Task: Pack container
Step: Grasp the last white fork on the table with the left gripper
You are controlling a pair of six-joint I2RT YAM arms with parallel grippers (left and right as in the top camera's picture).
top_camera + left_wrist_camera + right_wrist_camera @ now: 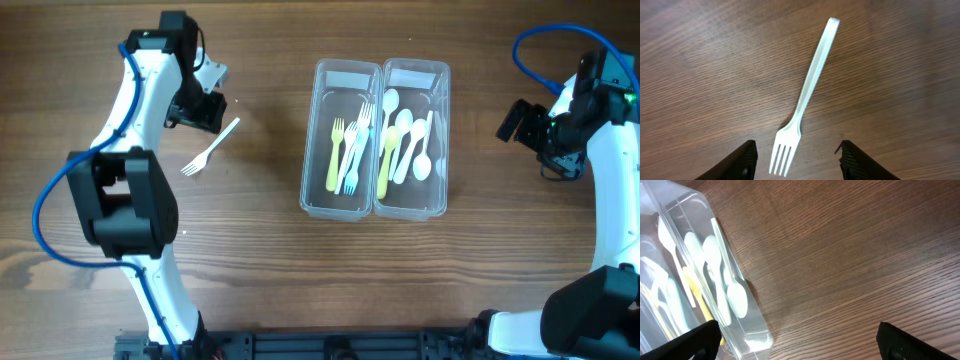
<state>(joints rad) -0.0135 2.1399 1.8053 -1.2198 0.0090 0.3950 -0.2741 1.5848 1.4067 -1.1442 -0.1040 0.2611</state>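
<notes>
One white fork (210, 148) lies loose on the table (250, 260), in the left half of the overhead frame, well apart from the clear two-part container (310, 150) at centre. The container's left compartment holds forks (345, 150) and its right compartment holds spoons (410, 145); the loose fork most likely belongs with the former.

The left gripper (796, 150) hovers over the fork with its fingers spread and nothing between them. In the left wrist view the tines sit at the lower centre, between the two fingertips, and the handle runs toward the upper right. A sound pick probably calls for a descent until the fingertips almost meet the wood, then a close across the narrow neck or handle, since the flat plastic offers little height to pinch. Whether the fingers already straddle the handle squarely cannot be told.

Open wood surrounds the fork on all sides, and the path to the container's left wall looks unobstructed. The right gripper (800, 340) waits at the right of the overhead frame, fingers wide apart and empty, beside the spoon compartment.
</notes>
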